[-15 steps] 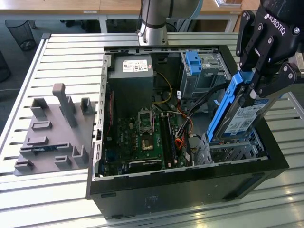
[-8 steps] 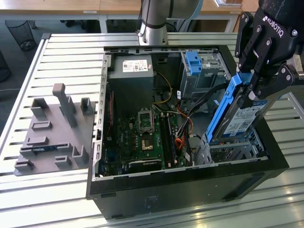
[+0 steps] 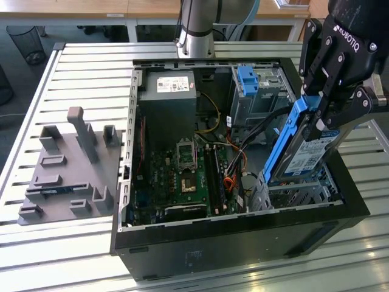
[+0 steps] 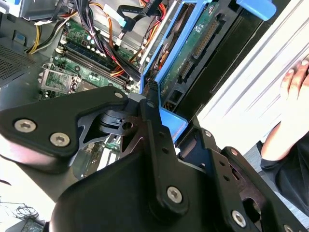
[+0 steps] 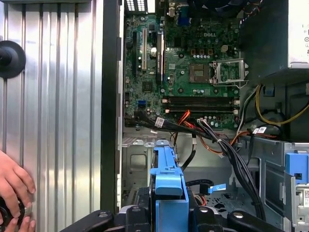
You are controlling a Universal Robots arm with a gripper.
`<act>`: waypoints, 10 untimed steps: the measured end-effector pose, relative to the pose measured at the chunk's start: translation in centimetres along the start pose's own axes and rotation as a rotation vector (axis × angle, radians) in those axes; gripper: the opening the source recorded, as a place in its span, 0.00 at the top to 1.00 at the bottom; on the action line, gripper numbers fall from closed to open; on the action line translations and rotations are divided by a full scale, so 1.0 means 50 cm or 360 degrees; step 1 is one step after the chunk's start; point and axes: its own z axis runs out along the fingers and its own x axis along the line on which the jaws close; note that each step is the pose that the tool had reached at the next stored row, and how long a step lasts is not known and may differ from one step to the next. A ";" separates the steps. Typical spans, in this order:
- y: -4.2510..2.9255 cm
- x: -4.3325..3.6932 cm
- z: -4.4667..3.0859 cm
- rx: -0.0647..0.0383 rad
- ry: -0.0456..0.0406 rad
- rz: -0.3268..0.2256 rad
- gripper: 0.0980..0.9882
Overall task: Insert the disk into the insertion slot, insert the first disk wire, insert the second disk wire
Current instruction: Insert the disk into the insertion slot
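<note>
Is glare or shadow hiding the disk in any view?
Exterior view: the disk in the gripper is evenly lit; glare sits on the table slats near the case. Second wrist view: the table is washed out white beside the disk. First wrist view: motherboard evenly lit, no glare.

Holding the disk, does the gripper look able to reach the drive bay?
Likely yes: the gripper holds the disk tilted right over the drive bay; the cables lie off to one side.

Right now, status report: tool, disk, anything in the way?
Tool shut on the disk. Disk tilted, lower end at the insertion slot, not seated. Black cables close beside slot; a hand on the table.
</note>
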 end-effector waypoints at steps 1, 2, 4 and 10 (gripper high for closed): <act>0.000 0.000 0.001 0.0000 0.0000 0.0000 0.70; 0.000 0.000 0.002 0.0000 0.0000 0.0001 0.70; 0.001 0.000 0.004 0.0000 0.0000 0.0003 0.70; 0.001 0.000 0.013 0.0000 0.0000 0.0004 0.70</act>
